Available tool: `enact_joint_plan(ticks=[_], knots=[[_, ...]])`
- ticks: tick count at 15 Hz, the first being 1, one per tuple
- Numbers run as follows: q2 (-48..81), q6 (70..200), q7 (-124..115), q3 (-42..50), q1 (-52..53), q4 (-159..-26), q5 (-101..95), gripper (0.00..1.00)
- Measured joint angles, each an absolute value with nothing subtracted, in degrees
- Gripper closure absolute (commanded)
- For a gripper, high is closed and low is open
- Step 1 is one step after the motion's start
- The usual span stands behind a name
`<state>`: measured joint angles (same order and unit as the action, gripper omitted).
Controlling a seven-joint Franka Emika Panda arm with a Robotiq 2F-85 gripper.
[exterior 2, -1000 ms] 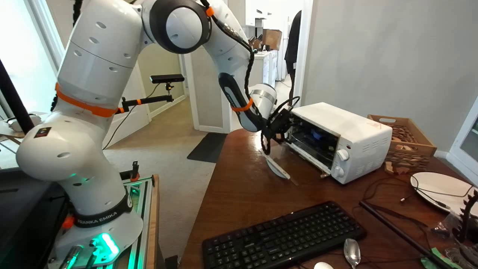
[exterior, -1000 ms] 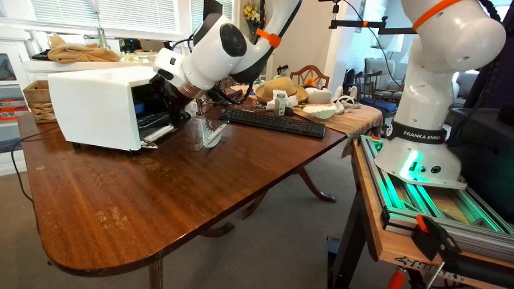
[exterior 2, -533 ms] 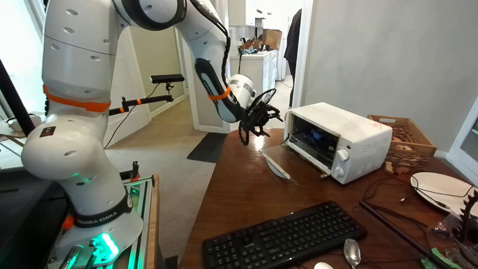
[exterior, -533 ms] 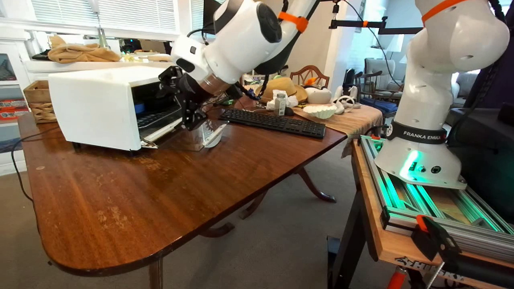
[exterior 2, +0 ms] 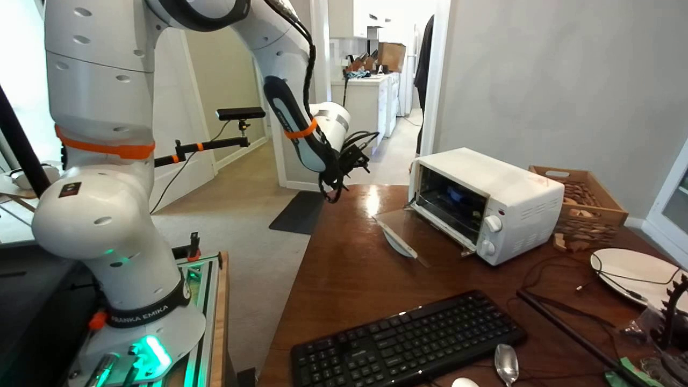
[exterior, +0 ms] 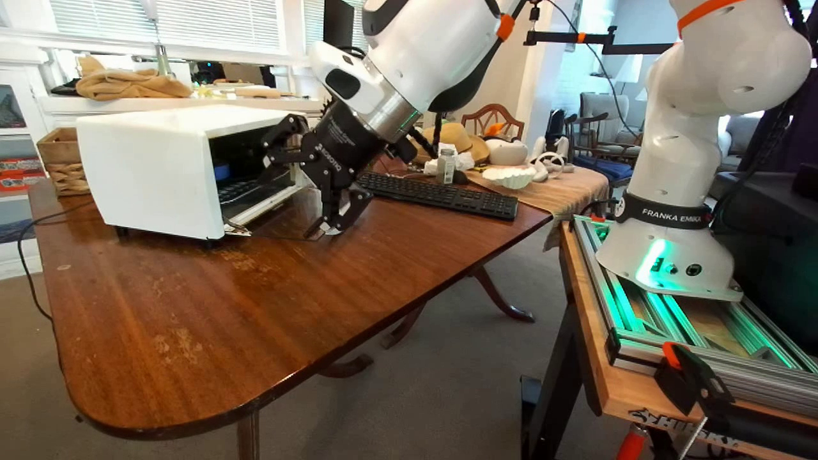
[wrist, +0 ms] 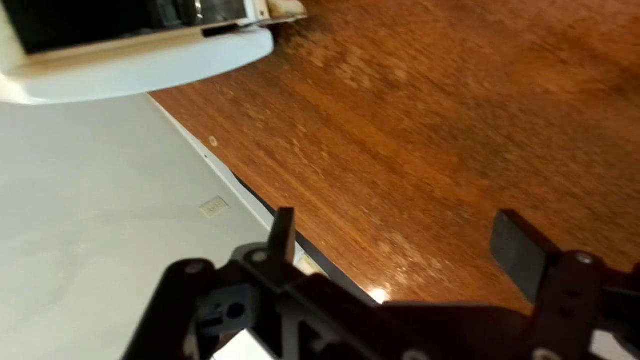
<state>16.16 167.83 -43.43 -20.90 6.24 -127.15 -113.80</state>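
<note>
My gripper (wrist: 395,230) stands open with its fingers wide apart and nothing between them; in an exterior view the gripper (exterior: 295,201) hangs before the mouth of a white toaster oven (exterior: 147,172). That oven (exterior 2: 489,177) has its front open, and a blue object (exterior 2: 457,194) sits inside. Its lowered glass door (exterior 2: 416,228) has a white handle (exterior 2: 396,237) at the outer edge. From this side the gripper (exterior 2: 356,178) is apart from the oven. One finger hides most of the handle in an exterior view; contact cannot be judged. The wrist view shows the oven's corner (wrist: 150,70) and bare wood.
A black keyboard (exterior 2: 408,344) lies on the wooden table (exterior: 192,306), with a spoon (exterior 2: 506,363) beside it. Behind the oven is a wooden basket (exterior 2: 586,209). A white plate (exterior 2: 634,269), cables and a black rod (exterior 2: 570,330) lie near the oven's control side.
The gripper has drawn back from the oven's opening, away from the oven and towards the robot's base side, its jaws staying open. The oven, its door and the blue object have not moved.
</note>
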Motion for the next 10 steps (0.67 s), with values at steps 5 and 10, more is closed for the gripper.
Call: enact_joint_plan(ticks=[5,10], knots=[[18.04,173.48,-45.71,-20.82,4.95,-130.21,-114.17,0.0],[16.48,171.33,-49.07,-19.78,3.27,-136.68,-114.19,0.0]])
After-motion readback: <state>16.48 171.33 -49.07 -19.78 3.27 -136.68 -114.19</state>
